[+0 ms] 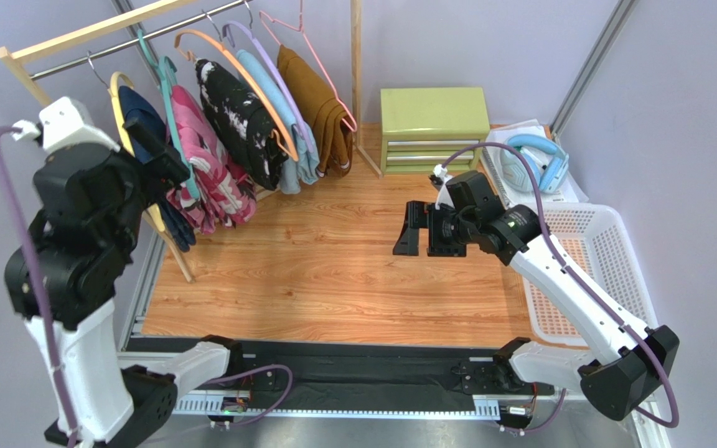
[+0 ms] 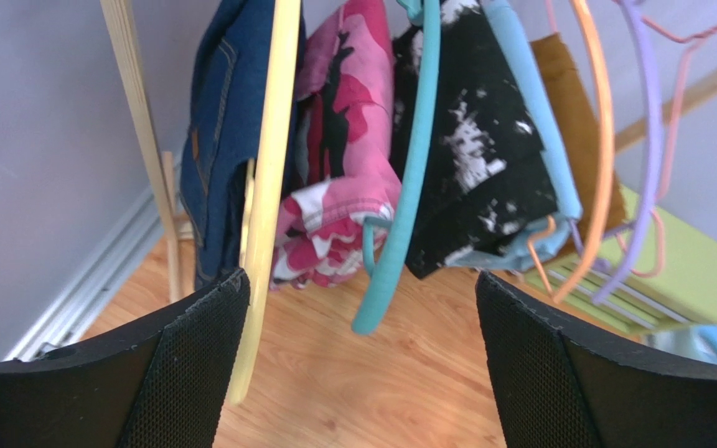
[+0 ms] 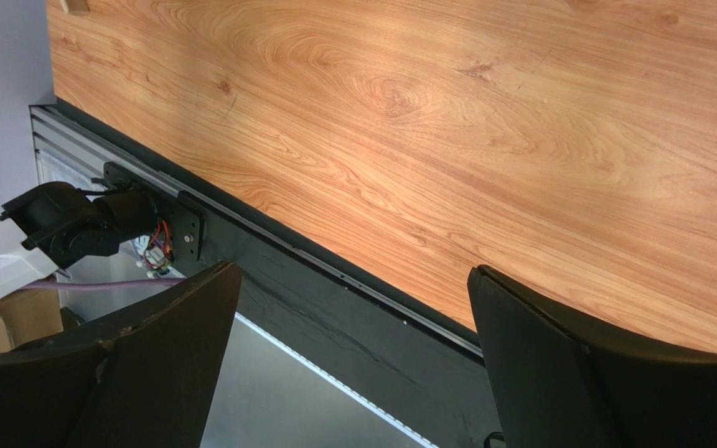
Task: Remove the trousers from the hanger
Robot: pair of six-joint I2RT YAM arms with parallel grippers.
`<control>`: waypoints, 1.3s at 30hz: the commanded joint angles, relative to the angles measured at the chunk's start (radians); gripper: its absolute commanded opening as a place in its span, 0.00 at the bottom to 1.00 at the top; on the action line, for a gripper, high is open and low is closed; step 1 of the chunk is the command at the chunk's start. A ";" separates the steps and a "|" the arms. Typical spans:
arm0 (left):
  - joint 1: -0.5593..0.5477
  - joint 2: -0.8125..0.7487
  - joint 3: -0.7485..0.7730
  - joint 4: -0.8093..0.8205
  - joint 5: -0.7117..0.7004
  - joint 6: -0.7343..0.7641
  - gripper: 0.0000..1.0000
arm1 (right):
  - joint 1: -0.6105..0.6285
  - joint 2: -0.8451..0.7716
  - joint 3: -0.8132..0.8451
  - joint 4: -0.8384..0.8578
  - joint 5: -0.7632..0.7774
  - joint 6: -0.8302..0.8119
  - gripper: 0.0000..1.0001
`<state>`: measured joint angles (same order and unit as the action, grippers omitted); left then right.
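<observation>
Hanging at the left end of the clothes rail [image 1: 100, 51], the two pairs of trousers are both on their hangers: the navy blue trousers [image 1: 142, 117] are folded over a yellow hanger [image 2: 269, 187], and just beside them the pink camouflage trousers [image 1: 205, 154] are draped over a teal hanger [image 2: 409, 187]. Neither pair has been pulled free, so I judge the task to be at its opening step, the reach for the first pair.

The left gripper [image 1: 168, 163] is raised to the height of the garments, close to the navy pair. Its jaws are spread wide with nothing between them, and in the wrist view the yellow hanger and the pink fabric both fall within the gap. Next, it probably has to move forward and close on the cloth alone, low on the fold, without trapping the hanger's rim. Then it should draw the fabric off sideways so the hanger stays on the rail.

The right gripper [image 1: 425, 238] hovers over the wooden tabletop [image 3: 446, 121], well apart from the rack, with jaws also spread and empty.

Further along the rail hang a black garment with white splotches [image 1: 241, 117], a light-blue one [image 1: 283, 121] and a brown one [image 1: 320, 112].

The white mesh basket [image 1: 629, 261] at the right edge shows nothing inside. The green drawer chest [image 1: 432, 112] has both drawers shut, so their contents are hidden. Light-blue headphones [image 1: 540, 159] lie on a white tray beside it.
</observation>
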<state>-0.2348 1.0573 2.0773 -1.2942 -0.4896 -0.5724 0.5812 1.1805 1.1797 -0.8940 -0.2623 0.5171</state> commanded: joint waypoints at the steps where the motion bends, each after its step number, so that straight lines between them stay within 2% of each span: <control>1: 0.037 0.082 0.099 0.002 -0.122 0.086 0.93 | 0.003 -0.053 0.044 -0.043 -0.002 -0.035 1.00; 4: 0.152 0.147 0.141 -0.049 -0.043 0.060 0.86 | 0.003 -0.080 0.035 -0.063 0.001 -0.051 1.00; 6: 0.208 0.165 0.132 -0.066 0.005 0.043 0.84 | 0.003 -0.096 0.029 -0.077 0.011 -0.058 1.00; 11: 0.251 0.149 0.057 -0.033 0.003 0.043 0.82 | 0.003 -0.125 0.029 -0.098 0.032 -0.089 1.00; 17: 0.298 0.153 -0.005 -0.010 0.017 0.042 0.65 | 0.003 -0.107 0.051 -0.108 0.032 -0.101 1.00; 22: 0.318 0.168 -0.028 0.013 0.039 0.029 0.42 | 0.003 -0.108 0.049 -0.111 0.046 -0.106 1.00; 23: 0.318 0.178 -0.025 0.015 0.051 0.028 0.32 | 0.003 -0.107 0.047 -0.111 0.047 -0.104 1.00; 26: 0.324 0.191 -0.002 0.016 0.066 0.017 0.15 | 0.002 -0.108 0.047 -0.114 0.055 -0.106 1.00; 30: 0.325 0.202 0.032 0.018 0.066 0.009 0.02 | 0.002 -0.101 0.055 -0.114 0.061 -0.111 1.00; 39: 0.324 0.179 0.128 0.033 0.128 -0.030 0.00 | 0.002 -0.062 0.069 -0.111 0.064 -0.115 1.00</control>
<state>0.0856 1.2736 2.1391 -1.3258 -0.4053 -0.5682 0.5812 1.1057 1.2022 -1.0100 -0.2108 0.4206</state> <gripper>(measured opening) 0.181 0.998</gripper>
